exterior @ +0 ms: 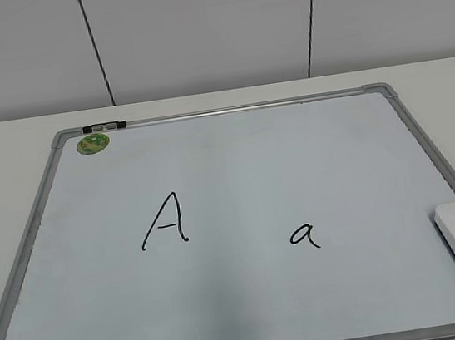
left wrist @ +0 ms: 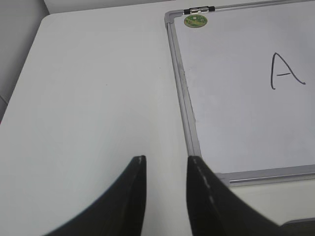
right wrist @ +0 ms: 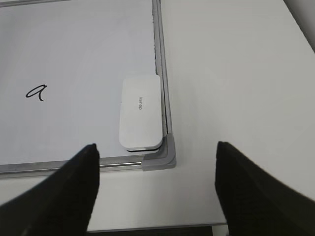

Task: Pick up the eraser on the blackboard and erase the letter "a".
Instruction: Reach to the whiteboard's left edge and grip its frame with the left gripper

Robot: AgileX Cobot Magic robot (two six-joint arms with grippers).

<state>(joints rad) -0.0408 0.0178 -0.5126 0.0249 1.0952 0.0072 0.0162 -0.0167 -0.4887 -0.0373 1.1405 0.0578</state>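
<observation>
right gripper (right wrist: 156, 150): spread wide, empty | eraser (right wrist: 141, 112) just ahead, in blackboard (right wrist: 83, 44) corner | letter "a" (right wrist: 37, 91) ahead-left | left gripper (left wrist: 166, 160): narrow gap, apparently empty, over table (left wrist: 98, 88)

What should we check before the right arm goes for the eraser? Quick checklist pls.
1. Right claw open: ok, jaws stand wide apart and hold nothing.
2. Eraser reachable: ok, it lies flat in the board's near right corner, just ahead of the claw.
3. Eraser free on top: ok, nothing rests on it.
4. Small "a" present: ok, unerased, left of the eraser.
5. Capital "A" out of the wipe path: ok, it sits well left of the "a".
6. Left claw out of the way: ok, empty, over bare table left of the board.
</observation>
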